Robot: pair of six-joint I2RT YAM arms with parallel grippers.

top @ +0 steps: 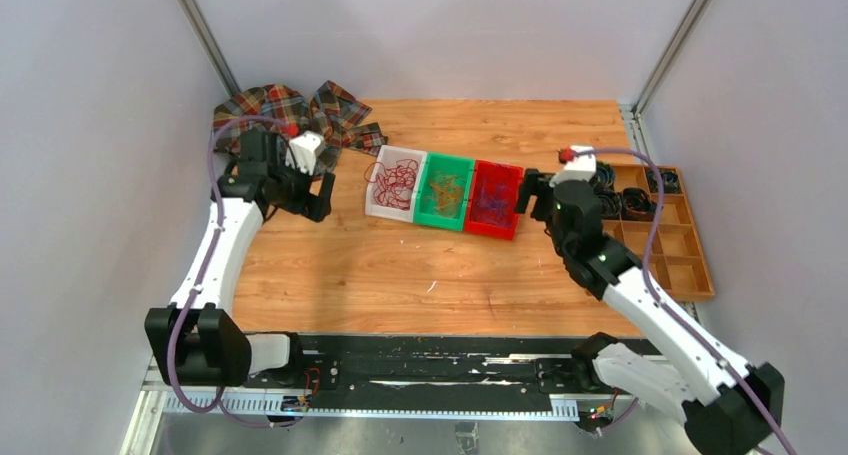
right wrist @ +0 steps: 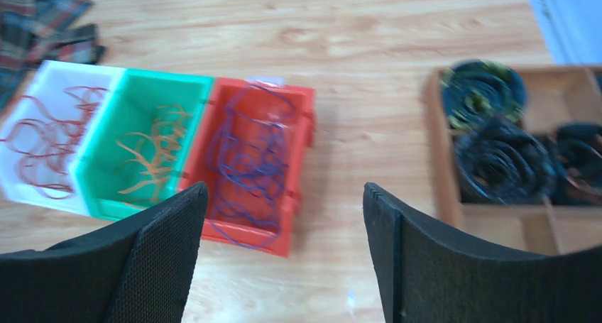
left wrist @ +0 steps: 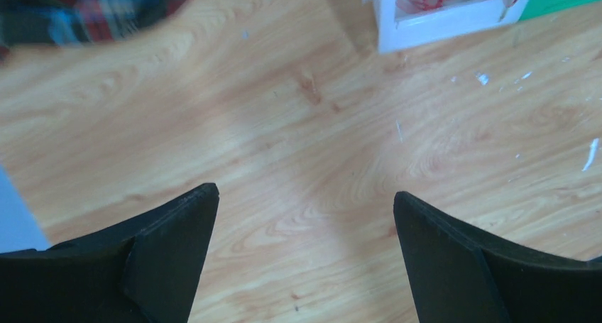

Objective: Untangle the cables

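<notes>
White walls all round, a wooden tabletop (top: pixel 420 275) in the middle, and three bins in a row across it. The white bin (top: pixel 388 216) holds the red cables (top: pixel 395 182), the green bin (top: pixel 438 223) the orange cables (top: pixel 446 190), and the red bin (top: pixel 490 232) the purple cables (top: pixel 492 203). One colour per bin, no mixed tangle visible on the wood, so the sorting looks all but finished.

The left arm (top: pixel 225 245) is out by the plaid cloth (top: pixel 280 110), jaws wide open over bare wood, nothing between them. The right arm (top: pixel 640 295) sits just beside the red bin, between it and the wooden tray (top: pixel 706 275). Its jaws are spread apart too, and empty.

The job now, by the look of it, is a clean getaway. From the right wrist, purple loops ride up to the red bin's rim at the near side, and thread this light will catch on a pad and trail out. The smart play is to keep those jaws wide, rise straight up rather than sweep sideways across the bin, and confirm no strand is clinging to them. If a loop does hang over the edge, a gentle nudge inward beats another pinch.
</notes>
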